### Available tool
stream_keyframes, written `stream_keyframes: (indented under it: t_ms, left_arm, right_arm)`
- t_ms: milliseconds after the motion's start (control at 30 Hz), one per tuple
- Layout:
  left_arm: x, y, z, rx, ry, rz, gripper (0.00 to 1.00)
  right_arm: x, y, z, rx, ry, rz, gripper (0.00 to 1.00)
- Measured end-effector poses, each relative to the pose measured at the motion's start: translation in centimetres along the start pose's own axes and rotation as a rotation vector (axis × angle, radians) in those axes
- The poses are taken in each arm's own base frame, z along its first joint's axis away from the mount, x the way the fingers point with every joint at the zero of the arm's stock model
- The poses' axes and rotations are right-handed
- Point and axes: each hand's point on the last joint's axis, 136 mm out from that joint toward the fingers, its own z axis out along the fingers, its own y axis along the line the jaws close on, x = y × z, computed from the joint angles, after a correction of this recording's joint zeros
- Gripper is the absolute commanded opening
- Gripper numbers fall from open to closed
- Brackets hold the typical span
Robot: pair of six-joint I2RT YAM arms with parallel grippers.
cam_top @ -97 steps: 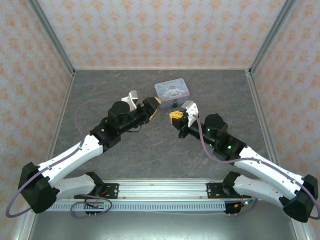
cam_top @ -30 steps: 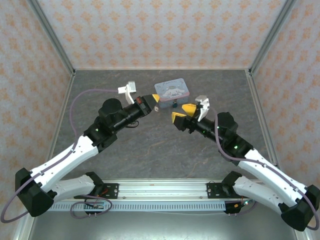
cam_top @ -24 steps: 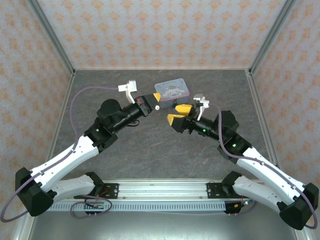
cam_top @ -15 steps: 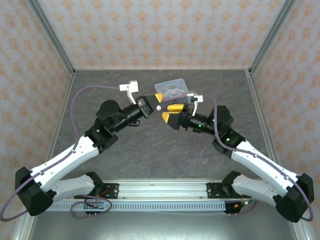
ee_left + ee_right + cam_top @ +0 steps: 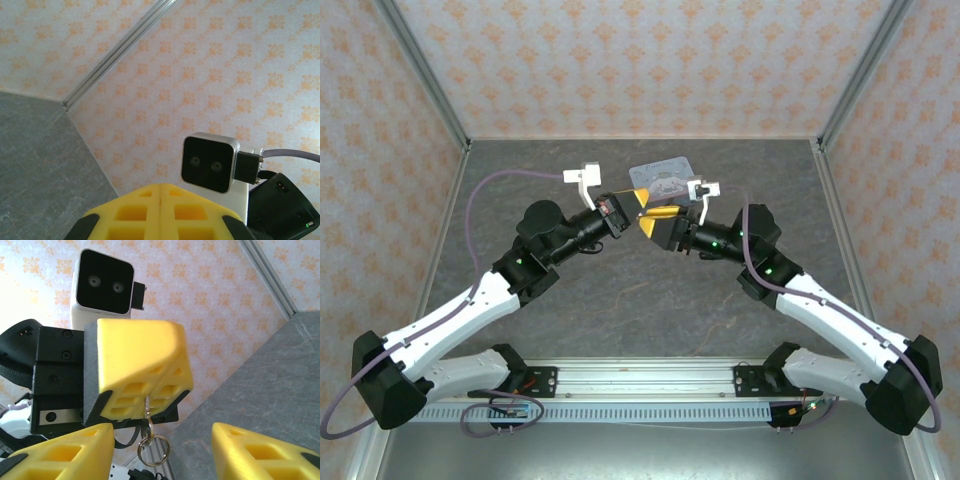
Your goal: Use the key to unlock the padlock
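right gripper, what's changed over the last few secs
The right gripper swung left and now faces the left gripper, its open fingers either side of the key ring hanging from it. The left gripper shifted slightly and closed.

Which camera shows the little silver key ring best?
The right wrist camera. The key ring dangles close up, mid-picture, from the shut left gripper. From the top camera it is too tiny to make out. The left wrist camera looks along its own closed yellow fingers, which hide it.
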Motion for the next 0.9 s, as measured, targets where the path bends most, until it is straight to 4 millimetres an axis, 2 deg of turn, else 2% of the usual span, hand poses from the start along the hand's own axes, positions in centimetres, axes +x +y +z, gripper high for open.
stream_keyframes:
  t_ms: [267, 700, 867, 900]
  left_arm:
    - [0.01, 0.04, 0.00, -0.002, 0.000, 0.000, 0.00]
    - [-0.07, 0.22, -0.01, -0.010, -0.007, 0.002, 0.00]
    - [-0.04, 0.36, -0.01, -0.016, -0.007, 0.006, 0.00]
    - [-0.03, 0.48, -0.02, -0.022, -0.007, 0.006, 0.08]
  right_arm:
    - [0.35, -0.63, 0.49, 0.007, 0.015, 0.027, 0.33]
    - [0.09, 0.07, 0.57, -0.019, 0.020, 0.029, 0.02]
    - [0.17, -0.05, 0.58, -0.013, 0.023, 0.023, 0.00]
    - [0.23, -0.15, 0.57, -0.008, 0.025, 0.021, 0.00]
